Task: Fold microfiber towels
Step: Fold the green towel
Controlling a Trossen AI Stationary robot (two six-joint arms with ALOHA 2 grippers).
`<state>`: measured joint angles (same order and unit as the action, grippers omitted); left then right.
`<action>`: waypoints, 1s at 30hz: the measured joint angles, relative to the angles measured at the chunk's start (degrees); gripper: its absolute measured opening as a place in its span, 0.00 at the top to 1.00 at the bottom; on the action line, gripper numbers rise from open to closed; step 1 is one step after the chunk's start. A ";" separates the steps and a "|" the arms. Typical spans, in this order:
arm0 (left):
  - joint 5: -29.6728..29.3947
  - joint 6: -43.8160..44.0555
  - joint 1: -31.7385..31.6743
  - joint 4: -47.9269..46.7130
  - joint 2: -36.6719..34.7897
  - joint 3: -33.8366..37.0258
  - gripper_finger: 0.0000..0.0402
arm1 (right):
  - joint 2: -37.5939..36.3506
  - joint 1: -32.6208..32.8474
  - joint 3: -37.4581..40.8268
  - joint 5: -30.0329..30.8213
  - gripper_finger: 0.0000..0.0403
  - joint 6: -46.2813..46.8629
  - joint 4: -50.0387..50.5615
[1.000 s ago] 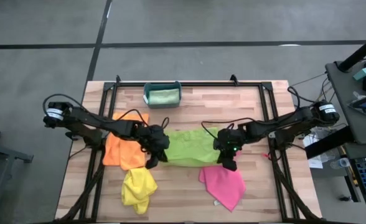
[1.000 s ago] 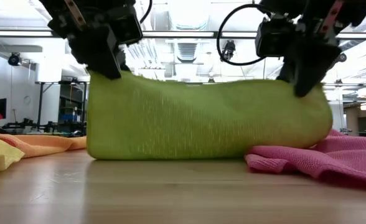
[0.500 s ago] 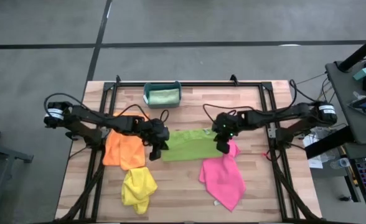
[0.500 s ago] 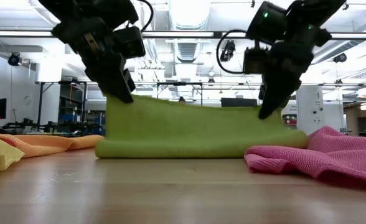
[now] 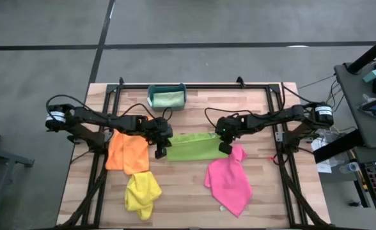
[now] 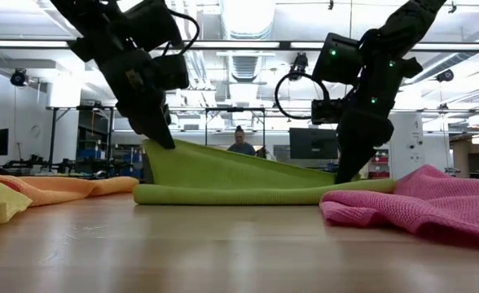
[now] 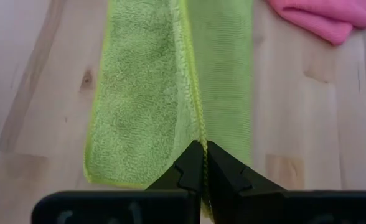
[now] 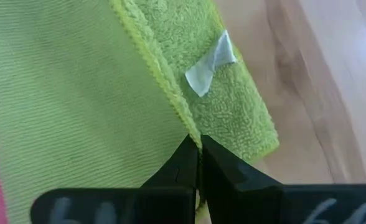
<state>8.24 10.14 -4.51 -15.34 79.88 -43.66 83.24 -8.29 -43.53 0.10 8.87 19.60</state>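
Pink towel [image 5: 229, 181] lies crumpled at the near right of the wooden desk [image 5: 271, 191], with the yellow towel [image 5: 142, 193] bunched at the near left. Just behind the yellow one, the orange towel [image 5: 126, 152] is spread flat. At mid-desk the lime green towel [image 5: 191, 147] lies folded over lengthwise, its top layer lifted along one edge. The left gripper [image 5: 160, 143] pinches that raised edge at the towel's left end, fingers [image 7: 189, 171] pressed together on the hem. The right gripper [image 5: 225, 137] holds the same edge at the right end, its fingers [image 8: 183, 165] likewise clamped on the hem, close to a small white tag [image 8: 210, 63]. In the low view the held edge slopes down from the left gripper toward the right one. Farther back, a teal bin [image 5: 167, 97] holds the pale mint green towel [image 5: 168, 99]. Beyond the desk, a person [image 6: 240, 141] shows in the room.
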 joint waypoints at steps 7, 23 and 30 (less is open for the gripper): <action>-2.81 -0.05 -0.26 -0.16 0.00 0.41 1.00 | -0.37 -0.02 -2.50 0.13 0.98 -0.94 0.16; -10.61 0.08 -1.16 4.38 0.00 3.20 1.00 | 0.04 -1.92 -5.60 1.67 0.98 -2.84 1.33; -13.28 0.12 -1.16 4.43 0.00 4.04 1.00 | 2.62 -2.14 -5.60 4.33 0.98 -2.47 1.11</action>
<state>-5.04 10.26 -5.67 -10.92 79.88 -39.62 85.86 -10.44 -49.12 4.43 6.39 20.71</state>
